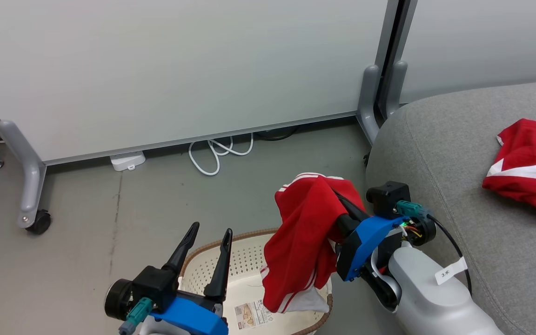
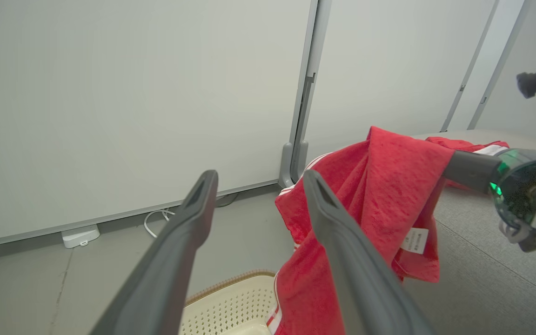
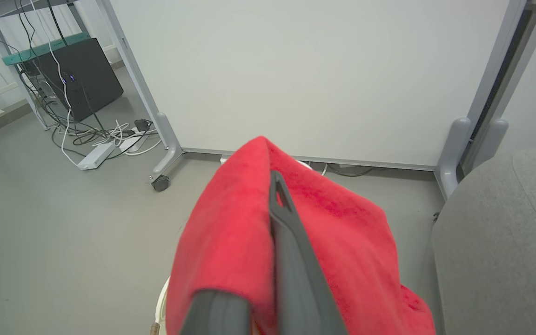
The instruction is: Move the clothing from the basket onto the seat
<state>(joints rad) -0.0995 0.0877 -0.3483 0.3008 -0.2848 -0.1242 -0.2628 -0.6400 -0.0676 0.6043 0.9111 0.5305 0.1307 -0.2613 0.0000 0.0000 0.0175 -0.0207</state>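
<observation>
Over the grey floor (image 1: 86, 242), my right fingers (image 3: 284, 232) clamp a red white-striped garment (image 1: 303, 242) above the cream perforated basket (image 1: 249, 260). My left fingers (image 1: 221, 263) gape empty. A second red garment (image 1: 528, 172) lies on the grey sofa cushion (image 1: 435, 153).

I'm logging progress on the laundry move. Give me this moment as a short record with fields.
held garment: red with white stripes, gripped by the right gripper, hanging over the basket
second garment: lying on the seat
right gripper: shut on the held garment
left gripper: open, empty, over the basket's left side
basket: on the floor beside the seat, sticker showing inside
left to do: held garment not yet on the seat
</observation>
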